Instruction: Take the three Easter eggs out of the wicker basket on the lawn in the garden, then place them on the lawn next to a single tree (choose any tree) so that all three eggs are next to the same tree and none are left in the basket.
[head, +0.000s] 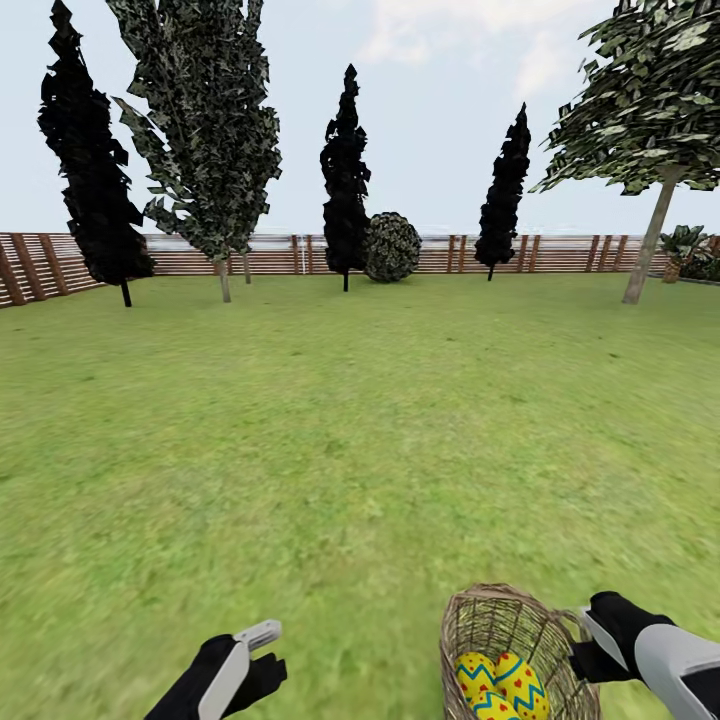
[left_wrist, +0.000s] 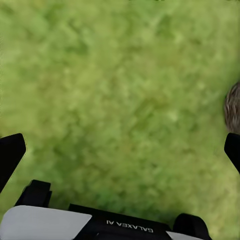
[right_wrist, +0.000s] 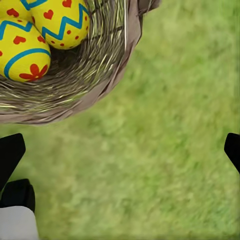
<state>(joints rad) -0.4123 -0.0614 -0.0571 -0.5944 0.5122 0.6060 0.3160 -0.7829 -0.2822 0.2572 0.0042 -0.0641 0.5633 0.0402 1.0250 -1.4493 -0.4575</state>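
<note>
Head view, basket: we see the wicker basket (head: 512, 655) on the lawn (head: 340, 440), just beside the fingers of the right gripper (head: 592, 640) and well apart from those of the left gripper (head: 262, 650).
Head view, eggs: the Easter eggs (head: 500, 685) lie inside the basket; we can count two for certain here.
Head view, fingers: both pairs hang low over the grass with nothing in them; how wide each pair stands we cannot tell from here.
Head view, surroundings: far ahead of the fingers a slatted fence (head: 270, 255) closes the garden, with dark conical trees (head: 345, 170), a round bush (head: 392, 247) and, off to the right, a tree (head: 655, 150) with a bare leaning trunk.
Left wrist view, fingers: the two fingertips (left_wrist: 10, 155) stand wide apart, empty, with bare grass between them.
Left wrist view, basket: a sliver of woven rim (left_wrist: 233, 107) shows beyond one fingertip.
Right wrist view, fingers: the fingertips (right_wrist: 10, 152) are spread wide and hold nothing; only grass lies between them.
Right wrist view, basket: its woven wall (right_wrist: 100, 75) sits just beyond the fingertips, not between them.
Right wrist view, eggs: we make out two clearly and the edge of a third (right_wrist: 12, 10), yellow with red marks and blue zigzags (right_wrist: 62, 22), touching one another in the basket.
</note>
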